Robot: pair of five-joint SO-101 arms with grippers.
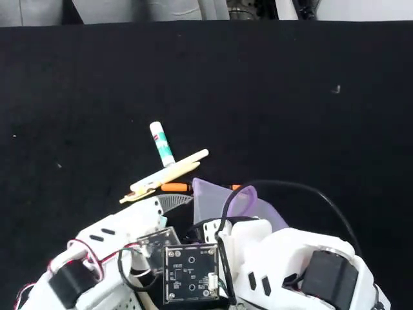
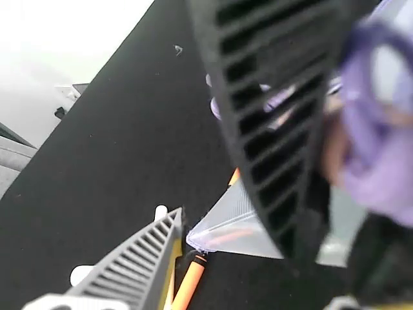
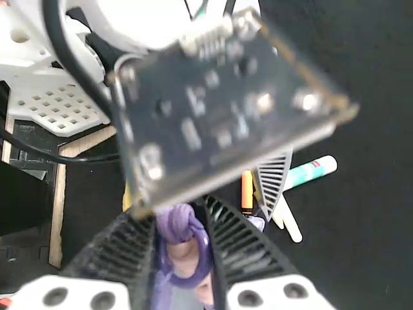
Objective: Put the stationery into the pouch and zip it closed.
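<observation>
The translucent purple pouch [image 1: 216,201] lies near the table's front, just ahead of both arms. My right gripper [image 3: 181,216] is shut on the pouch's purple loop [image 3: 184,245]. My left gripper [image 2: 235,229] is open, and a corner of the pouch [image 2: 226,226] lies between its fingers [image 1: 173,201]. An orange pen [image 1: 175,187] rests against the pouch's far edge, with a cream pen [image 1: 171,173] just beyond it. A white and green glue stick [image 1: 162,143] lies farther out. The pouch's zip is hidden.
The left arm's camera board [image 1: 189,273] hangs close above the right gripper and blocks much of the right wrist view. A black cable [image 1: 303,190] arcs over the right arm [image 1: 303,265]. The black table [image 1: 290,97] stretches far beyond the stationery.
</observation>
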